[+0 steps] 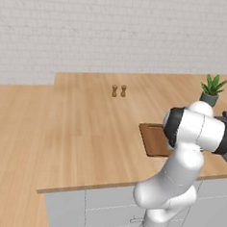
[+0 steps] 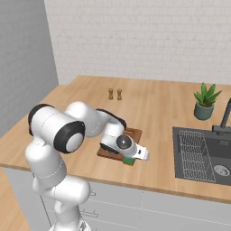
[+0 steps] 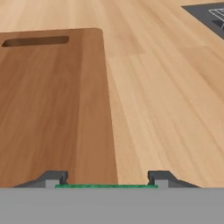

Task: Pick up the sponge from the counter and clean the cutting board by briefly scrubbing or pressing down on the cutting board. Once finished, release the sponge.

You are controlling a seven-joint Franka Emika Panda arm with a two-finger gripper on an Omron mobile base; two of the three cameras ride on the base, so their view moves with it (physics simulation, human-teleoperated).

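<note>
While no writing is readable, the hand point(image 3: 106, 183) grips the sponge point(image 3: 106, 186) at the cutting board point(image 3: 52, 105) edge.

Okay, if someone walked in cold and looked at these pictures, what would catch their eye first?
Probably the white arm folded low over the counter, its gripper shut on the bright green sponge at the near edge of the dark cutting board. After that, the spiky potted plant beside the dark sink on the right.

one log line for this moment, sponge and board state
phase: sponge held | gripper: shut on sponge | position: at cutting board right edge, partly over counter | release: not yet
</note>
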